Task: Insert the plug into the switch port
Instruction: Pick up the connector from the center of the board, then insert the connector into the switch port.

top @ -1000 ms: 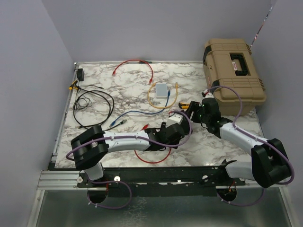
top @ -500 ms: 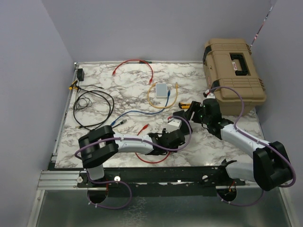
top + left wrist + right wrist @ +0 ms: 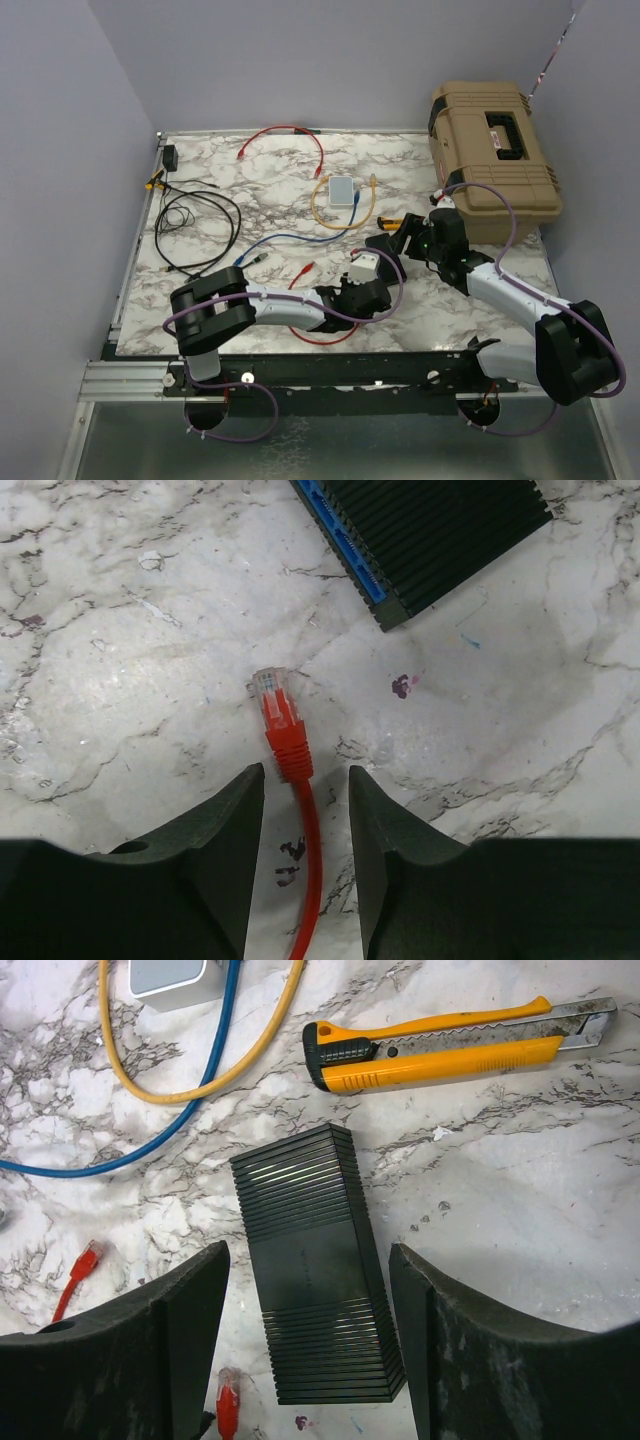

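Straddling the small red clear-tipped plug [image 3: 278,720], the left claw [image 3: 307,776] is seen open; the plug's stiff boot [image 3: 288,760], not the limp cable [image 3: 309,880], is judged graspable.

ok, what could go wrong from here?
1. The left tool straddles the cable just behind the plug, not the plug body. Gripped there, the plug may twist or droop and fail to line up with the switch.
2. The switch lies ungripped on the table below the open right tool, so an insertion push could slide it.
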Tool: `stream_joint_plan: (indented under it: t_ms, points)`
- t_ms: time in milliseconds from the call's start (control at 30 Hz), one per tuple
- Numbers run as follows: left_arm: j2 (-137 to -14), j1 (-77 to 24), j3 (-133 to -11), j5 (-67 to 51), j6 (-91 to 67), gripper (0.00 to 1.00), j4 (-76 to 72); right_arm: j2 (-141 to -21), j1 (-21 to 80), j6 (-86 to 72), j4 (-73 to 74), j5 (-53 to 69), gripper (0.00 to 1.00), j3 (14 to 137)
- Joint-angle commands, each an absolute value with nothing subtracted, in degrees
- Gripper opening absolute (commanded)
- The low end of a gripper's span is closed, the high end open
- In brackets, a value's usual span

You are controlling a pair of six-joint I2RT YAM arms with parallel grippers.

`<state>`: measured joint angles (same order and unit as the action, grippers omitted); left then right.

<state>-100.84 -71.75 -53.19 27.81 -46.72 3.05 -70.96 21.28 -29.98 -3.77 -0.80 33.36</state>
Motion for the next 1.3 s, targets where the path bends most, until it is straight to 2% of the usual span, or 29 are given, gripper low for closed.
stream_joint_plan:
  t_ms: [0, 233, 467, 567, 667, 867, 1067, 1267]
  points:
    - [-102.2, -71.7, -51.9, 31.5, -46.6, 0.41, 4.6, -70.7, 21.4, -30.0, -4.8, -1.0, 0.69, 32.7]
    - [-105.7, -71.4, -53.7, 31.5, -45.6, 0.36, 4.7, -70.6, 21.4, -29.8, -5.0, -0.8, 0.69, 32.6]
    - [-105.7, -71.4, -52.3, 31.5, -44.6, 0.15, 4.7, -71.2, 21.3, -29.5, -5.3, -0.4, 0.69, 32.7]
    - [-104.7, -71.0, -51.9, 31.8, -40.8, 0.05, 4.7, -71.8, 21.4, -29.3, -5.2, 1.8, 0.69, 33.2]
    - [-104.2, -70.6, -52.1, 31.7, -33.6, 0.00, 4.7, -72.4, 21.3, -29.0, -5.2, 2.8, 0.69, 33.6]
    - [-102.1, -69.0, -49.9, 31.0, -20.2, 0.00, 0.4, -75.5, 21.3, -28.2, -5.4, 5.6, 0.69, 35.5]
    - [-96.6, -64.7, -42.1, 24.7, -11.2, 0.00, -10.2, -80.7, 21.0, -28.8, -6.0, 8.3, 0.70, 38.3]
    - [-93.9, -62.0, -38.0, 19.1, -5.0, 0.00, -14.4, -85.7, 19.3, -29.9, -5.5, 10.0, 0.70, 41.6]
